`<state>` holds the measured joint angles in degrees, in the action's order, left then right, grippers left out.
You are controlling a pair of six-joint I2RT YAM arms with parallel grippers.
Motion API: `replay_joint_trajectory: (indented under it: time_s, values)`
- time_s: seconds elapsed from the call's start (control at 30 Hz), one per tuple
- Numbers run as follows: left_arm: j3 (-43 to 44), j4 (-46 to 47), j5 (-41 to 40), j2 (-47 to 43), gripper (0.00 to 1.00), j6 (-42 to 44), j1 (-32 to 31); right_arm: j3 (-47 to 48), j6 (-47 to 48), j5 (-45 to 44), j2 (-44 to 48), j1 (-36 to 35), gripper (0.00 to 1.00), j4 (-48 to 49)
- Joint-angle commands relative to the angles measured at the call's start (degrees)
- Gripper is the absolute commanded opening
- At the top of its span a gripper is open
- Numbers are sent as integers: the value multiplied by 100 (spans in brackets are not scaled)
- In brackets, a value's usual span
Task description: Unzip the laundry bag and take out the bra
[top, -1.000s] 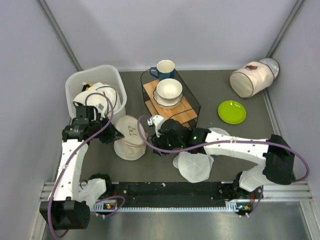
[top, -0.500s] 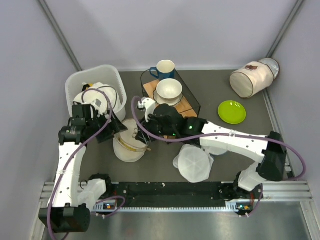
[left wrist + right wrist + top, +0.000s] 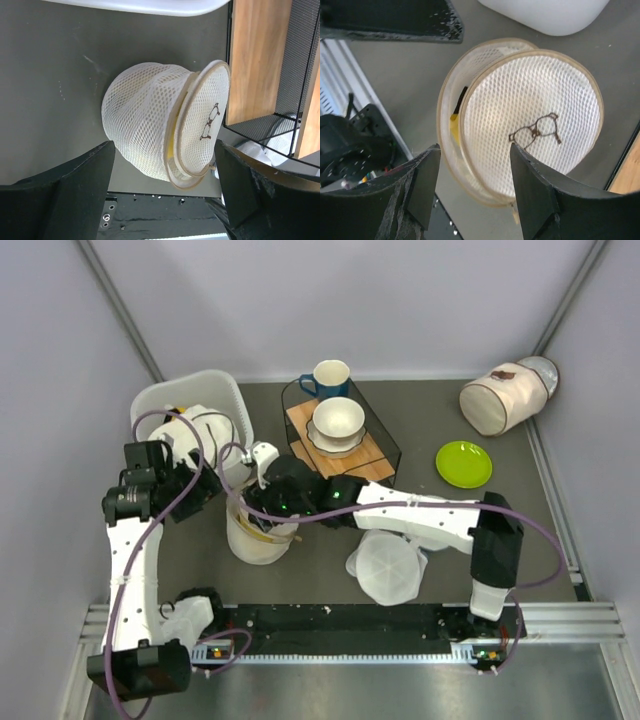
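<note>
Toward the table's (image 3: 430, 420) near-left corner, the laundry bag (image 3: 530, 120) lies directly below the right gripper (image 3: 475, 150), its rim zip partly open. Both that and the left gripper (image 3: 165, 150), further left, stand apart and empty. The bra is not discernible inside.

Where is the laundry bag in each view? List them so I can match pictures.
Top external: laundry bag left of centre, near the white basket.
Left wrist: bag centre frame, basket along the top edge.
Right wrist: bag centre frame, basket at top.
Shared landmark: the white basket.
</note>
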<state>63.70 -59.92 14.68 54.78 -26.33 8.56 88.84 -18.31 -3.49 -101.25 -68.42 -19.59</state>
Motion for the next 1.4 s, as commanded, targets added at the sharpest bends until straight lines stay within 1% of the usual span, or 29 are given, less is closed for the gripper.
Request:
replay_joint_trajectory:
  time_s: [0.0, 0.1, 0.2, 0.3, 0.33, 0.37, 0.5, 0.53, 0.57, 0.7, 0.8, 0.83, 0.87, 0.9, 0.93, 0.97, 1.0, 1.03, 1.07, 1.1, 1.17, 1.23, 1.27, 1.33, 1.37]
  values:
    - [-128, 68, 165, -47, 85, -118, 243, 616, 213, -486, -395, -127, 59, -71]
    - [-427, 270, 552, -29, 80, -197, 409, 836, 327, -679, -649, -233, 59, -71]
    - [-569, 367, 677, -20, 79, -233, 427, 994, 319, -855, -870, -242, 59, -80]
    - [-639, 420, 659, -29, 79, -233, 454, 1118, 363, -803, -949, -242, 59, -71]
    - [-640, 429, 685, -3, 79, -250, 454, 1109, 371, -811, -966, -250, 61, -71]
    - [-657, 429, 694, -3, 79, -259, 454, 1118, 372, -829, -1001, -259, 64, -88]
    - [-692, 490, 738, 6, 77, -277, 471, 1100, 380, -916, -1133, -294, 66, -88]
    - [-692, 499, 738, 6, 77, -285, 471, 1101, 372, -1135, -1160, -321, 67, -80]
    - [-710, 508, 730, -3, 77, -294, 471, 1083, 380, -1232, -1195, -356, 70, -71]
    - [-728, 516, 730, 23, 77, -294, 498, 1057, 336, -1347, -1309, -365, 71, 17]
    - [-719, 508, 747, 32, 77, -303, 541, 951, 328, -1549, -1309, -382, 65, 87]
    - [-719, 508, 747, 32, 77, -312, 559, 916, 328, -1663, -1248, -391, 54, 114]
    - [-710, 499, 782, 32, 77, -312, 559, 803, 328, -1708, -1178, -382, 47, 192]
    - [-710, 508, 808, 24, 77, -312, 559, 732, 345, -1804, -1108, -391, 37, 236]
    - [-701, 516, 861, 15, 77, -259, 568, 644, 363, -1839, -881, -382, 16, 289]
    - [-658, 534, 975, -3, 77, -172, 559, 452, 371, -1875, -748, -382, 4, 368]
    - [-631, 491, 1176, -20, 76, -128, 559, 328, 354, -1910, -590, -382, 0, 482]
    - [-614, 481, 1256, -55, 75, -127, 559, 162, 354, -1901, -345, -391, 0, 640]
    - [-570, 481, 1335, -82, 72, -118, 559, -284, 363, -1893, 101, -382, 0, 798]
    - [-552, 490, 1510, -152, 71, -136, 559, -488, 354, -1919, 367, -382, 0, 1086]
    - [-508, 630, 1792, -249, 69, -223, 542, -1014, 345, -2041, 972, -382, 0, 1256]
    - [-490, 753, 2160, -363, 69, -311, 489, -1332, 371, -2130, 1326, -382, 0, 1544]
    - [-456, 823, 2240, -398, 69, -416, 402, -1638, 311, -2191, 1519, -382, 0, 1642]
    - [-411, 1017, 2477, -477, 68, -574, 261, -1930, 319, -2261, 1959, -374, 0, 1914]
    - [-368, 1087, 2548, -477, 68, -610, 60, -2097, 240, -2305, 2047, -382, 0, 2081]
